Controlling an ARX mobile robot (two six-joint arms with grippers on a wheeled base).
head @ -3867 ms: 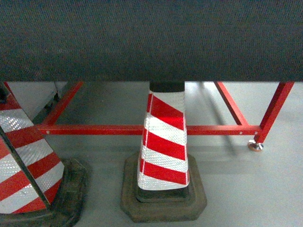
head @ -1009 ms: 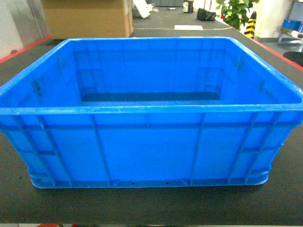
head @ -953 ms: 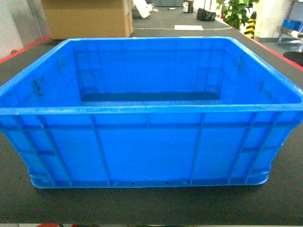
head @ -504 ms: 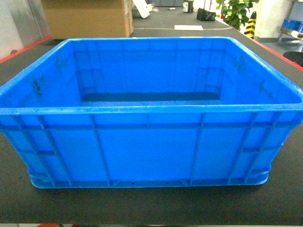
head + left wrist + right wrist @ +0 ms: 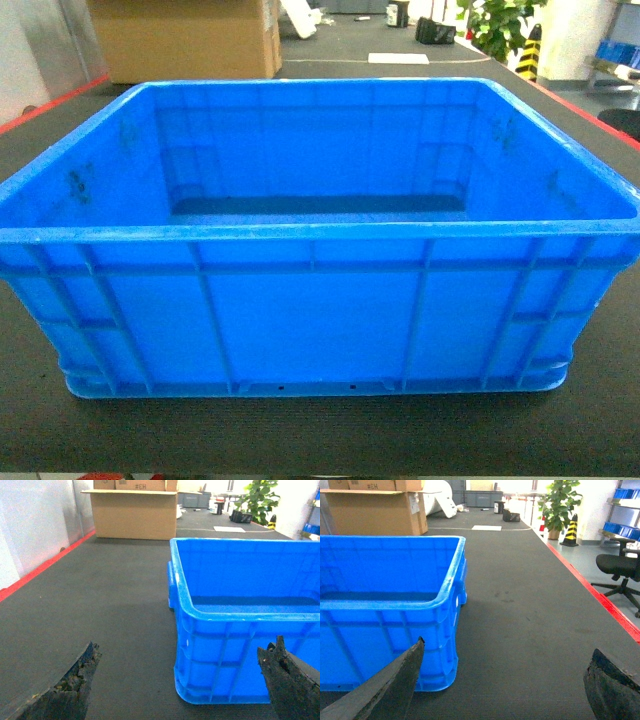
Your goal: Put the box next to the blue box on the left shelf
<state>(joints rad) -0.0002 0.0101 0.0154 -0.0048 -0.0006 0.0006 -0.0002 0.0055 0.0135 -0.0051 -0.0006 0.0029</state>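
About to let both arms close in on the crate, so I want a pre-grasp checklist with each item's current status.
1. The box sits flat on the dark mat: ok.
2. Box interior empty: ok.
3. Left end effector open, fingers either side of the box's near left corner: ok.
4. Right end effector open, with its left finger by the box's near right corner: ok.
5. Either end effector touching the box: not ok, both short of it.
6. Left shelf in sight: not ok, no view shows it.
7. Cardboard carton clear of the box: ok.
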